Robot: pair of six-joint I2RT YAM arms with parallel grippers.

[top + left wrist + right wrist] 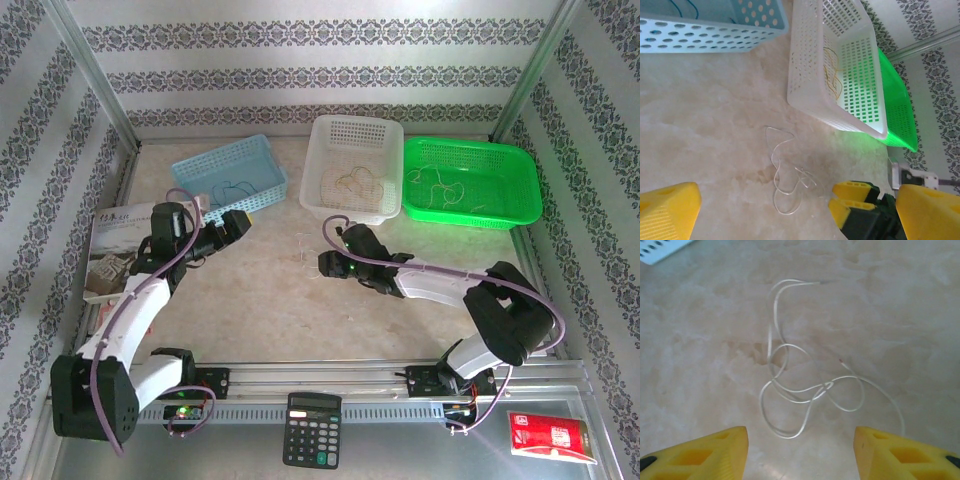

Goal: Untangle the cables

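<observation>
A tangle of thin whitish cables lies loose on the table between the two arms. In the right wrist view the cables loop over each other just ahead of my right gripper, which is open with nothing between its yellow fingers. My left gripper stands wide open above the table, the cables lying below and ahead of it, untouched. My right gripper sits just right of them. In the top view my left gripper is left of the tangle, my right gripper beside it.
Three baskets line the back: blue basket with blue wire, white basket with yellowish wire, green basket with pale wire. A booklet lies left. A calculator and red packet sit near the front.
</observation>
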